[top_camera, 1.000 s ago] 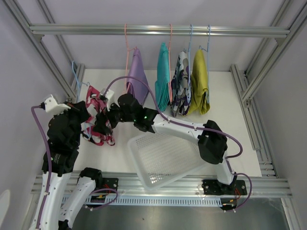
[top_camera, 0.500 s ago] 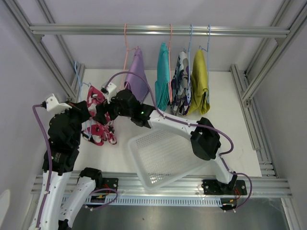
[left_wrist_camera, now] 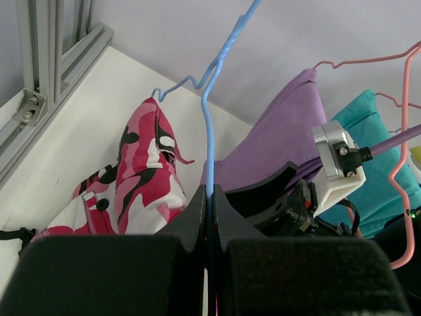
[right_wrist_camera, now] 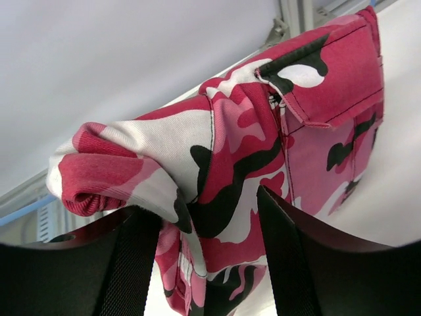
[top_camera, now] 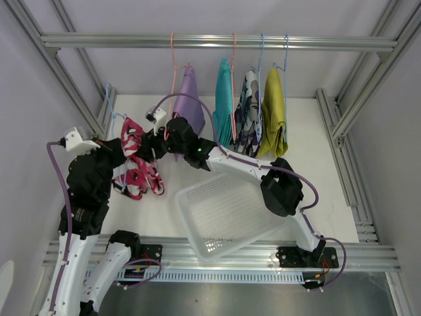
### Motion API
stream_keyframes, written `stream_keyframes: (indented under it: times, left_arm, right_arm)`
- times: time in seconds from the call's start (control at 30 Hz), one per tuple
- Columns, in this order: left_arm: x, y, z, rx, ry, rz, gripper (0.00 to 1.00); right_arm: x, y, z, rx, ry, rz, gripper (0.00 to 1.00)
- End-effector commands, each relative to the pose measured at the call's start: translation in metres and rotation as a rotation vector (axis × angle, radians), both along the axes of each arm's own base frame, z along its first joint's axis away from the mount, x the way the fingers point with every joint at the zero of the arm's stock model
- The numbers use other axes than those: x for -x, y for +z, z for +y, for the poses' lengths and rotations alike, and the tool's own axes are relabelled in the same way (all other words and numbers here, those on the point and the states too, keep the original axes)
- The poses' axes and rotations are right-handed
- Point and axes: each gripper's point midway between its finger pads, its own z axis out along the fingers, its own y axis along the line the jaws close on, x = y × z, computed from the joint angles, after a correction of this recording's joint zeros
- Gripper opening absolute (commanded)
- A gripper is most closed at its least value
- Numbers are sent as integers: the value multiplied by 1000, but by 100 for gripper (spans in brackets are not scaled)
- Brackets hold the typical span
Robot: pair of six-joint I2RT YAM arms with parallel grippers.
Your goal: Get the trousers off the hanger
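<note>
The red-and-white patterned shorts point(top_camera: 139, 170) hang on a blue hanger point(top_camera: 108, 105) at the left, off the rail. My left gripper point(top_camera: 117, 153) is shut on the blue hanger's wire point(left_wrist_camera: 210, 118), with the shorts point(left_wrist_camera: 141, 178) just right of it. My right gripper point(top_camera: 146, 143) is open, and its jaws stand on either side of a fold of the shorts point(right_wrist_camera: 243, 131) near their top. The lilac point(top_camera: 189, 105), teal point(top_camera: 223, 108), purple-black-white camouflage point(top_camera: 248, 115) and mustard point(top_camera: 273, 112) shorts hang on hangers from the rail point(top_camera: 131, 41).
A white mesh basket point(top_camera: 223, 214) lies on the table in front of the hanging shorts, under the right arm. Aluminium frame posts point(top_camera: 72, 85) run along both sides and the back.
My right gripper has moved back along the red-and-white shorts, from their lower part to near their top. The shorts have spread a little to the right. The left gripper keeps hold of the hanger.
</note>
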Motion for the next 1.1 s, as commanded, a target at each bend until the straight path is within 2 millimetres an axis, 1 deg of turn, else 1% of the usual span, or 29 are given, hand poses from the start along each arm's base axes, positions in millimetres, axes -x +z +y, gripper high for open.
stream_keyframes:
  times: [0.0, 0.13, 0.27, 0.33, 0.37, 0.43, 0.47, 0.5, 0.57, 0.7, 0.73, 0.77, 0.83, 0.9, 0.93, 0.97, 1.0, 1.03, 1.07]
  left_arm:
    - [0, 27, -6, 17, -33, -99, 0]
    - [-1, 28, -7, 17, -39, -99, 0]
    - [-1, 26, -8, 18, -41, -95, 0]
    - [-1, 27, -8, 18, -42, -96, 0]
    - [-1, 26, -8, 18, -41, -95, 1]
    - [-2, 26, -9, 19, -47, -95, 0]
    - [-2, 25, -10, 19, -50, -92, 0]
    - [-2, 25, -10, 21, -51, -92, 1]
    - [-2, 26, -10, 22, -53, -94, 0]
    - [-3, 24, -9, 21, -44, -90, 1]
    - [-4, 22, -8, 22, -39, -84, 1]
    - [-5, 22, -8, 21, -34, -79, 1]
    - [-8, 18, -6, 22, -19, -55, 0]
    - [-11, 12, -4, 14, -3, -17, 1]
    - [-12, 11, -4, 13, -6, -11, 0]
    - [-14, 9, -7, 11, -18, -1, 0]
    - [-16, 8, -8, 11, -21, 2, 1]
    - [-16, 8, -8, 10, -25, 2, 1]
    - [-17, 6, -9, 9, -26, 5, 0]
  right_arm:
    - [2, 13, 6, -83, 61, -1, 63]
    - [9, 14, 6, -99, 95, 18, 63]
    - [16, 10, 11, -105, 108, 40, 65]
    - [16, 9, 13, -115, 109, 47, 63]
    - [18, 5, 15, -114, 105, 62, 54]
    - [19, 4, 17, -117, 103, 67, 38]
    - [19, 6, 18, -118, 97, 67, 23]
    - [20, 8, 17, -118, 95, 68, 14]
    - [20, 14, 17, -121, 86, 66, 0]
    - [30, 40, 17, -111, 47, 33, 0]
    - [31, 54, 15, -117, 34, 12, 0]
    - [34, 62, 15, -115, 25, 0, 0]
    - [39, 88, 11, -109, -13, -42, 0]
    - [43, 101, 5, -90, -38, -48, 0]
    - [42, 124, 2, -121, -68, -68, 0]
    - [43, 137, -2, -130, -78, -84, 0]
    - [44, 140, -5, -111, -90, -82, 0]
    - [44, 162, -9, -140, -120, -102, 0]
    - [47, 170, -11, -140, -119, -118, 0]
